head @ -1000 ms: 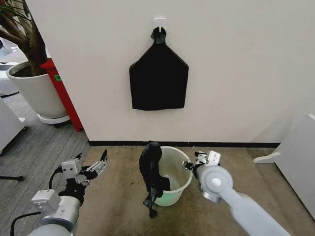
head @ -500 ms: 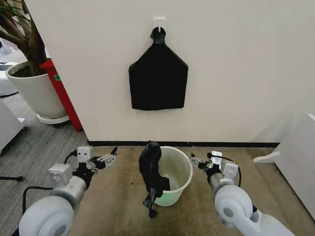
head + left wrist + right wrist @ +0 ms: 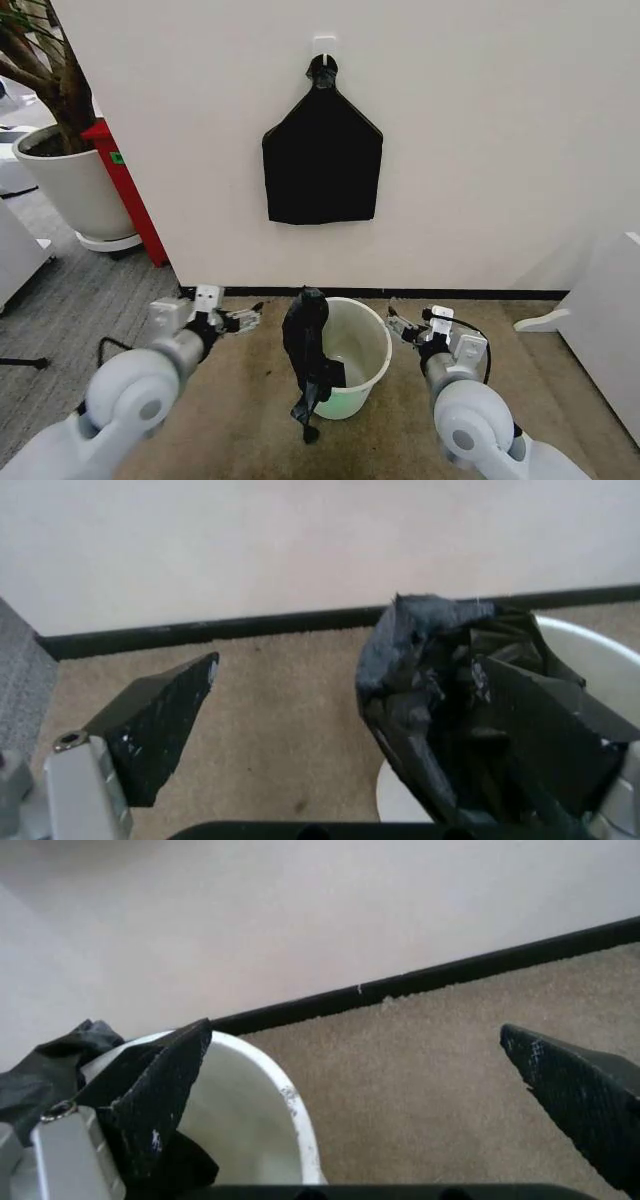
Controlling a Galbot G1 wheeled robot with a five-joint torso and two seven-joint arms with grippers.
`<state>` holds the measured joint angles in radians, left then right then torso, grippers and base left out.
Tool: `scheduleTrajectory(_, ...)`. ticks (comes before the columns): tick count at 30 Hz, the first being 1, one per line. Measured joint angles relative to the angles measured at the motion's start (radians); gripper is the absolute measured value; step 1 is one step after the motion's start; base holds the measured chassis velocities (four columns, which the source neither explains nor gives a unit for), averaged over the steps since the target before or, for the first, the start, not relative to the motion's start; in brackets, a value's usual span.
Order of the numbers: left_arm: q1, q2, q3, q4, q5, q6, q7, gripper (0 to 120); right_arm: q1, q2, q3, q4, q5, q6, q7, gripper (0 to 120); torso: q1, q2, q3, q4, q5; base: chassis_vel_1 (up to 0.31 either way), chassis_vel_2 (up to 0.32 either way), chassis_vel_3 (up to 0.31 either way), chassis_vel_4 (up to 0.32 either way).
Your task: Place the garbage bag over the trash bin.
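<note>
Well ahead of me the white wall [image 3: 480, 150] carries a flat black bundle [image 3: 322, 160] hung from a hook [image 3: 323, 44], and at the far left I can see a big white plant pot [image 3: 70, 185] with a tree, a red cabinet [image 3: 125, 190] just beside it. Nearer, on the tan carpet [image 3: 250, 420] by the black skirting, stands the trash bin [image 3: 362, 350], a pale translucent bucket with a rolled rim, upright and open at the top. Its inside looks mostly bare; from the head view I see only a dark fold of plastic reaching down the left inner wall. That belongs to the garbage bag [image 3: 306, 350], which is draped in a crumpled bunch over the bin's left rim, part hanging inside and a longer tail trailing down the outside to the carpet. It is not spread over the opening. My left gripper [image 3: 243, 319] hovers just left of the bag, fingers spread wide and holding nothing; in its wrist view the bag [image 3: 450, 705] sits close in front of the far finger. My right gripper [image 3: 397, 327] hangs just right of the bin's rim, also wide apart and empty, with the bin [image 3: 265, 1117] near one finger.
</note>
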<state>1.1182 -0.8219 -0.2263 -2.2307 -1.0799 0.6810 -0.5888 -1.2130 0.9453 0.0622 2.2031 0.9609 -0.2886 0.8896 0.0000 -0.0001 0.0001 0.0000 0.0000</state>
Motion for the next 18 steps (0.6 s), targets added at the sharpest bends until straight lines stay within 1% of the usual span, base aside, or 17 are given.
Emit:
scheduleTrajectory(3, -0.092, -0.018, 0.106, 0.038, -0.051, 0.028, -0.083, 100, -0.001, 0.003, 0.002, -0.008, 0.002, 0.000, 0.008, 100, 0.000, 0.000, 0.000, -0.0001, 0.0001, 0.000, 0.000, 0.000, 0.000)
scheduleTrajectory(6, -0.142, -0.032, 0.176, 0.072, -0.072, 0.051, -0.142, 100, -0.001, 0.006, 0.002, -0.016, 0.004, 0.000, 0.012, 100, 0.000, 0.000, 0.000, -0.0002, 0.0001, 0.000, 0.000, 0.000, 0.000)
scheduleTrajectory(7, -0.142, -0.032, 0.176, 0.072, -0.072, 0.051, -0.142, 100, -0.001, 0.006, 0.002, -0.016, 0.004, 0.000, 0.012, 100, 0.000, 0.000, 0.000, -0.0002, 0.0001, 0.000, 0.000, 0.000, 0.000)
scheduleTrajectory(11, -0.176, -0.050, 0.243, 0.126, -0.086, 0.059, -0.193, 100, 0.003, 0.015, 0.002, -0.033, 0.007, 0.000, 0.015, 100, 0.000, 0.000, 0.000, 0.0000, 0.0002, 0.000, 0.000, 0.000, 0.000)
scheduleTrajectory(14, -0.184, -0.062, 0.260, 0.148, -0.086, 0.059, -0.199, 100, 0.005, 0.021, 0.002, -0.040, 0.006, 0.001, 0.015, 100, 0.000, 0.000, 0.000, 0.0001, 0.0001, 0.000, 0.000, 0.000, 0.000)
scheduleTrajectory(18, -0.204, -0.098, 0.294, 0.189, -0.081, 0.059, -0.202, 100, 0.001, 0.032, -0.002, -0.045, 0.005, 0.002, 0.017, 100, 0.000, 0.000, 0.000, 0.0000, 0.0001, 0.000, 0.000, 0.000, 0.000)
